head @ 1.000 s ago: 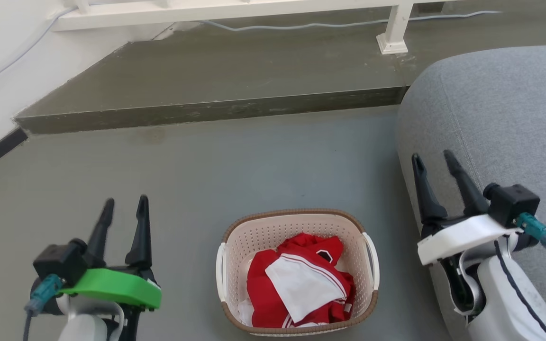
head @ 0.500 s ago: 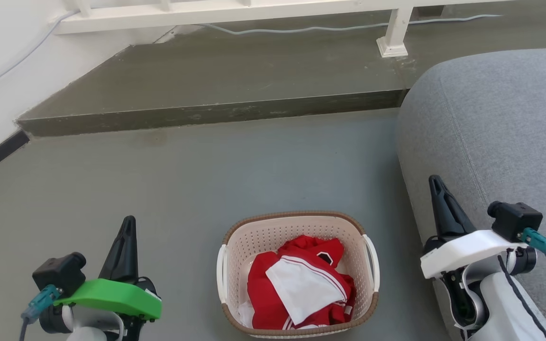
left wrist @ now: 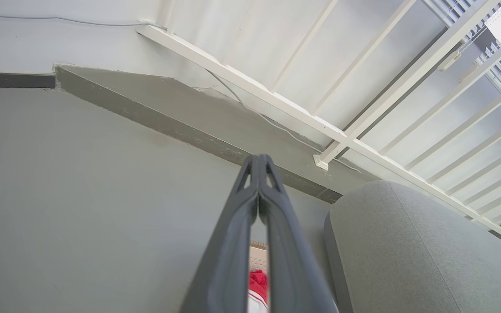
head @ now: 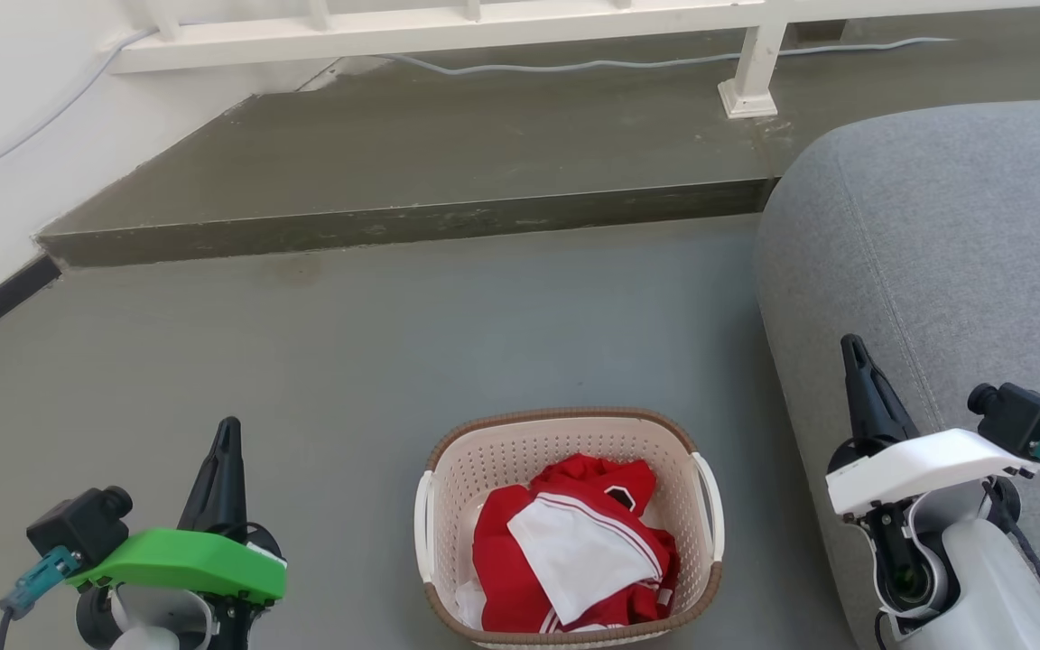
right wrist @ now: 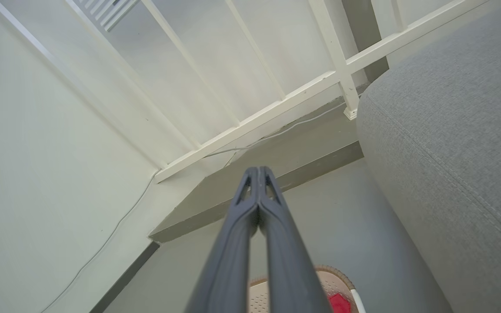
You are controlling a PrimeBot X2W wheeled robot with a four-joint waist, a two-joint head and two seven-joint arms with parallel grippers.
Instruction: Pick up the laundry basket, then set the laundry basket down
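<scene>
1. On the grey floor [head: 348, 361], well short of the raised step [head: 394, 221] and near the side of the grey sofa [head: 935, 253]: the laundry basket [head: 493, 465], upright.
2. Basket look: cream perforated walls, brown woven-look rim, a white handle on each side; red-and-white clothing [head: 574, 542] bunched inside.
3. Left gripper [head: 227, 433]: fingers pressed together tip to tip, nothing between them, left of the basket and apart from it.
4. Right gripper [head: 852, 348]: fingers also fully together, empty, right of the basket in front of the sofa, not touching the basket.
</scene>
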